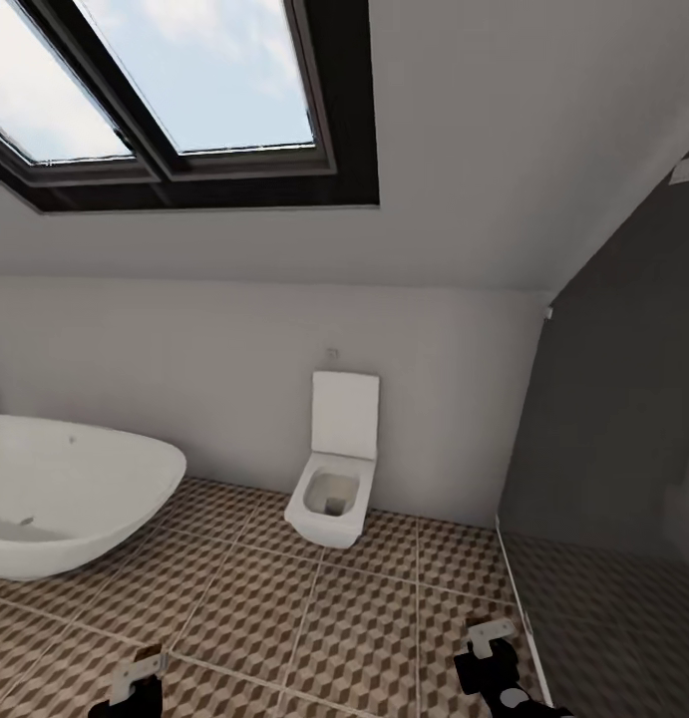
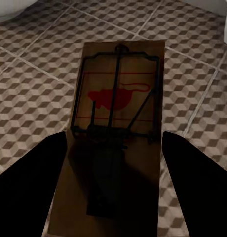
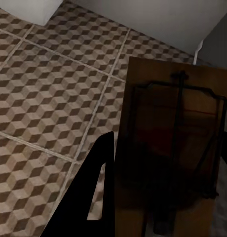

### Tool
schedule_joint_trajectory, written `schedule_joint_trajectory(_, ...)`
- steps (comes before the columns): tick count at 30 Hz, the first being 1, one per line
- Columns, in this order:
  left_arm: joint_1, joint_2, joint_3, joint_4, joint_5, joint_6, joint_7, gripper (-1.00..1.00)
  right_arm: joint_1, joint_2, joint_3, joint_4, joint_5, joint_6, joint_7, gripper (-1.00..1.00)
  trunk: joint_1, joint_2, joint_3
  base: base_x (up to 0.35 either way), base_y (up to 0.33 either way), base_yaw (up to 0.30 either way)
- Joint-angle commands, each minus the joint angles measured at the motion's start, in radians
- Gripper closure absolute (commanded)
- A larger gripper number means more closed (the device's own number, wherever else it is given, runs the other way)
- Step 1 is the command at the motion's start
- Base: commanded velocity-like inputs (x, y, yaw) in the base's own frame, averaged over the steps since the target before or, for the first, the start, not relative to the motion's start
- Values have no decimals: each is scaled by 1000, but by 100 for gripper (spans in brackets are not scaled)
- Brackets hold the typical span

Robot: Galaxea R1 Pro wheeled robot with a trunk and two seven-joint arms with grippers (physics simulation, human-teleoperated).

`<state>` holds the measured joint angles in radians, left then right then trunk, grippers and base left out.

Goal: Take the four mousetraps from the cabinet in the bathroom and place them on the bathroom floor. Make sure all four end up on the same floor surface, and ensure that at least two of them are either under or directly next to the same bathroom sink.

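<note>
Looking out over the bathroom, I see the glossy white rounded bathtub at my nine o'clock, sitting low against the pale wall, with a dark-framed skylight up at eleven. Dead ahead at twelve stands the white toilet with its upright rectangular lid, and the floor of brown, beige and white cube-patterned tiles spreads beneath it all. A dark grey wall closes off the three o'clock side.

My left gripper holds a small flat wooden mousetrap with dark wire parts and a red mouse print; the board sits between my two dark fingers, raised above the tiles, its far end pointing toward twelve. My right gripper carries a second flat wooden mousetrap with dark wire, shadowed, with one dark finger against its edge; the other finger is hidden, though the board hangs clear of the floor.
</note>
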<state>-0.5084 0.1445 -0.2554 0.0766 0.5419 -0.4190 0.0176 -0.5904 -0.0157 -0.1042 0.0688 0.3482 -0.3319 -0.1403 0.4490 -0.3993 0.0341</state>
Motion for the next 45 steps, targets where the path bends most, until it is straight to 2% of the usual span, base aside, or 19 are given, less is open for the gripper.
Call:
schedule_joint_trajectory(1,-1,0,-8,3,3,-5,2,100,-2,0,-8,5,8,-7,-2,100,1,-1,0,329,73,-266)
schedule_joint_trajectory(8,-1,2,-8,3,3,-6,0,100,-2,0,-8,5,8,-6,-2,100,1,-1,0,306,180,-202)
schedule_joint_trajectory(27,-1,1,-8,3,3,-5,2,100,-2,0,-9,5,8,-7,-2,100,1,-1,0,295,209,-14)
schedule_joint_trajectory(45,-1,-1,-8,3,3,-5,4,100,-2,0,-9,5,6,-7,-2,100,1,-1,9,328,18,-237)
